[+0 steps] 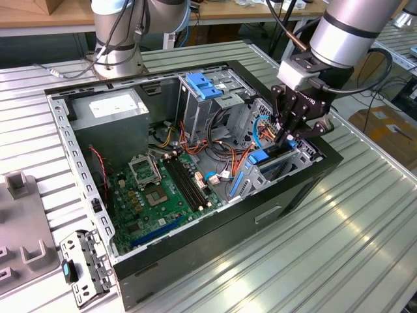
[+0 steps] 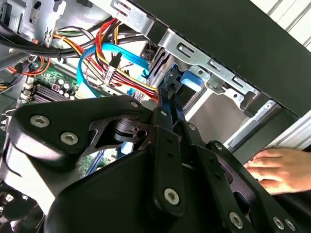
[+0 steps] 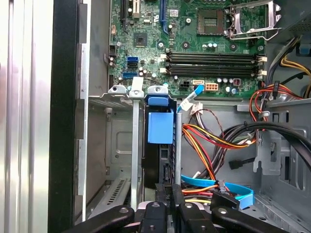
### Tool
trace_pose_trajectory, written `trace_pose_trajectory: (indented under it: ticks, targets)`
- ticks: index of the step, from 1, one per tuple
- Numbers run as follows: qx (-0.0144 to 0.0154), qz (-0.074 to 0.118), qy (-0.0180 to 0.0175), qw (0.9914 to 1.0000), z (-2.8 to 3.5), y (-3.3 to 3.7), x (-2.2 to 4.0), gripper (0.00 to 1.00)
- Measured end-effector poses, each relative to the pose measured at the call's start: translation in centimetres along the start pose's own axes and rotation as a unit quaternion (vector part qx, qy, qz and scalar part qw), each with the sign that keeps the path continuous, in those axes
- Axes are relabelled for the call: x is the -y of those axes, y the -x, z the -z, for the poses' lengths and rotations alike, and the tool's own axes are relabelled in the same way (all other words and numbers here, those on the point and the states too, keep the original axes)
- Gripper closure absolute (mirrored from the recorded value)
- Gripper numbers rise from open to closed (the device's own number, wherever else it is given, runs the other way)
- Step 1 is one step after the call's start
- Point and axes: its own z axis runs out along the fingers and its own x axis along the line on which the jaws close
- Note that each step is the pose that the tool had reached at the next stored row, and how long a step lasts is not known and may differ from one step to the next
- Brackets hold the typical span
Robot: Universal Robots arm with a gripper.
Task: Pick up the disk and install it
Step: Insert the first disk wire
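**Exterior view: disk in the bay, gripper on it**

Right of centre in my exterior view, the gripper (image 1: pixel 288 138) reaches into the case (image 1: pixel 215 248) and pinches the disk (image 1: pixel 259 156). First wrist view shows the disk (image 3: pixel 160 128) upright in the drive bay (image 3: pixel 116 141), fingers (image 3: pixel 176 196) clamped on its edge.

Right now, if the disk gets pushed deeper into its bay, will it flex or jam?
Probably stiff: the disk has a solid dark body in blue rails. Metal bay walls flank it closely, so a skewed push may jam. Nearby cables look floppy.
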Motion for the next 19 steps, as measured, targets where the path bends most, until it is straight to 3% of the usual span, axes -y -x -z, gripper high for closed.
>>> trace_pose_trajectory:
  ticks: [4,7,8,11,13,19]
  targets:
    - [0.0003,0.0,0.0,1.0,0.09,-0.02,0.0,0.83]
    - [-0.0018,0.0,0.0,1.0,1.3,-0.05,-0.02,0.76]
    - [-0.0027,0.0,0.0,1.0,1.4,-0.05,-0.02,0.76]
    - [-0.004,0.0,0.0,0.99999,1.42,-0.05,-0.02,0.78]
    - [-0.0042,0.0,0.0,0.99999,1.4,-0.05,-0.02,0.89]
    - [-0.0052,0.0,0.0,0.99999,1.41,-0.05,-0.02,0.89]
